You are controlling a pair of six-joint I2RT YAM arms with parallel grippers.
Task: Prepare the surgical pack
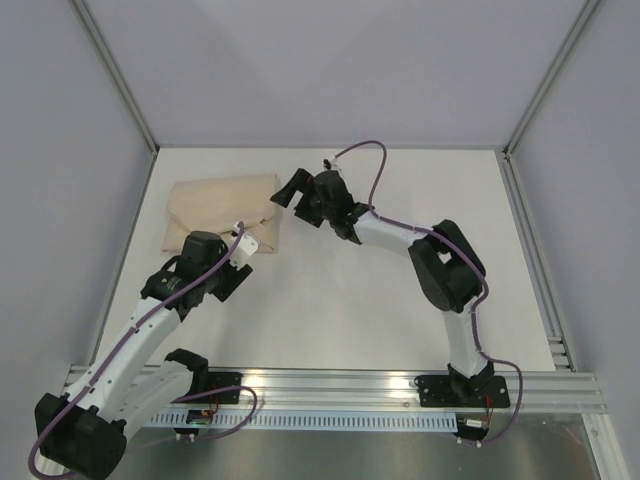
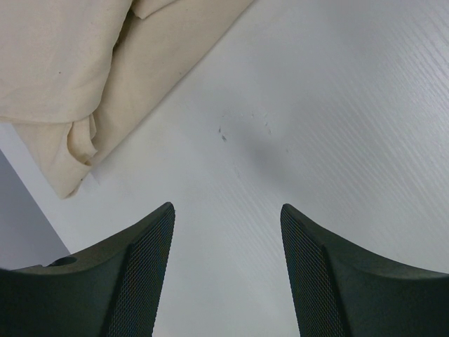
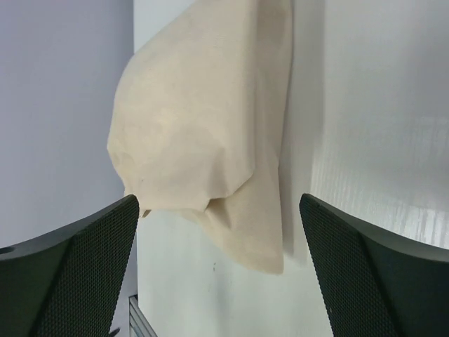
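Note:
The tan cloth sheet (image 1: 220,210) lies folded into a bundle at the back left of the white table. It also shows in the left wrist view (image 2: 77,63) and the right wrist view (image 3: 203,119). My left gripper (image 1: 215,262) is open and empty over bare table just off the bundle's front right corner (image 2: 226,207). My right gripper (image 1: 292,200) is open and empty at the bundle's right edge, pointing at it (image 3: 218,198). No steel tray, clamps, tweezers, packets or gauze show; whether they are inside the bundle I cannot tell.
Grey walls (image 1: 60,150) close in the table on the left, back and right. An aluminium rail (image 1: 400,385) runs along the front edge by the arm bases. The bundle lies close to the left table edge (image 2: 21,203).

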